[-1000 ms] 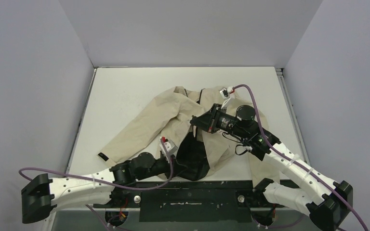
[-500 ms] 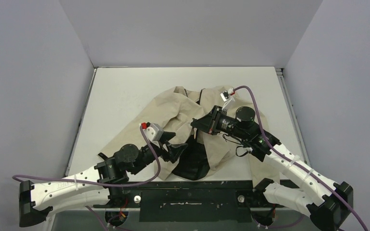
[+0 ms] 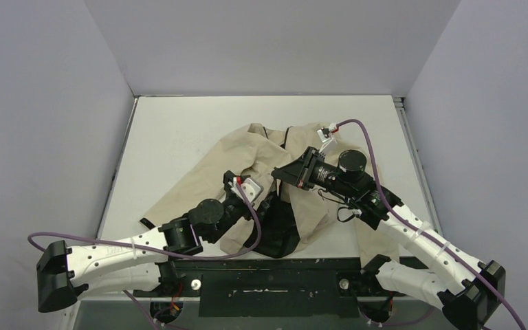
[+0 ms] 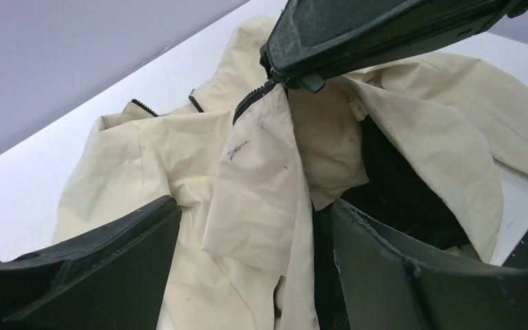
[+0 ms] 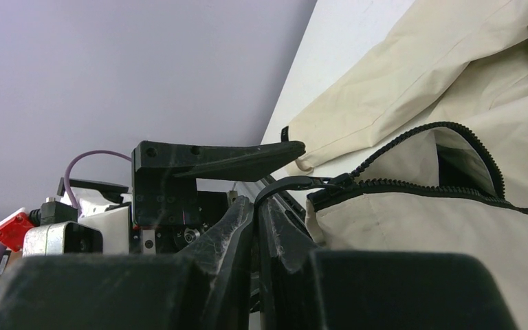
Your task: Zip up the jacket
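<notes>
Lying crumpled in the middle of the bench (image 3: 179,130), the jacket (image 3: 247,155) has one sleeve (image 3: 192,185) reaching toward the near left corner. Its dark lining (image 3: 278,230) shows by the near edge. From above, the left claw (image 3: 260,197) and the right claw (image 3: 278,173) meet over the front of the jacket, very close together. You cannot tell from up here how wide each one is open.

From the left wrist, the left claw (image 4: 254,210) is wide open and holds nothing. A flap of the jacket hangs between its two fingers and is not squeezed. Above it, the right claw (image 4: 295,72) pinches the zip's black pull, right at the top of that flap.

From the right wrist, the right claw (image 5: 256,206) is closed tight on the black pull of the jacket's zip. The zip (image 5: 412,184) runs off to the right. A black finger (image 5: 247,157) of the left claw sits just behind.
</notes>
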Controlling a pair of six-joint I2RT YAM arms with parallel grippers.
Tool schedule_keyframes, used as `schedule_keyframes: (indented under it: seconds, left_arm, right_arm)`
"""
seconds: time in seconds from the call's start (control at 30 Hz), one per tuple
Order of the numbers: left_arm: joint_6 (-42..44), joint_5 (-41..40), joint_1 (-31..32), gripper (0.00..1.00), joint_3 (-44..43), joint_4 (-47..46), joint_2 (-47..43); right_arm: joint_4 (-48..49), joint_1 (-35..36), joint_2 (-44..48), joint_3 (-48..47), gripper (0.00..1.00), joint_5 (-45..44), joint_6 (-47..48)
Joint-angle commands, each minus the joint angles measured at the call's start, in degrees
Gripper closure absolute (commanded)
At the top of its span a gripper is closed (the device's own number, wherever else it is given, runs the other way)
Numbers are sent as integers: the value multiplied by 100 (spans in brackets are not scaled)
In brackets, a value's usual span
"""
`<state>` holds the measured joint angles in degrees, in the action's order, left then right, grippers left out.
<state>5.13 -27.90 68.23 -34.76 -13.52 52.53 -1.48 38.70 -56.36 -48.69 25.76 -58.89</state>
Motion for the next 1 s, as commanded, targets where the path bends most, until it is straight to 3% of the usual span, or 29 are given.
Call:
schedule_keyframes:
  seconds: [0.0, 0.33, 0.47, 0.8, 0.97]
  left_arm:
    - [343, -58, 30, 22, -338, -772, 158]
    - [421, -185, 25, 25, -514, -1153, 628]
    - [549, -310, 24, 32, -593, -1332, 841]
    - [897, -452, 15, 55, -810, -1501, 1231]
    - [1056, -357, 15, 83, -864, -1467, 1311]
  right_arm:
    - [301, -11, 37, -326, 100, -3, -174]
    - [242, -11, 100, -343, 100, 46, -184]
    - [215, -11, 121, -352, 100, 62, -175]
    - [165, -11, 252, -317, 100, 32, -166]
    - [24, -11, 249, -307, 100, 11, -184]
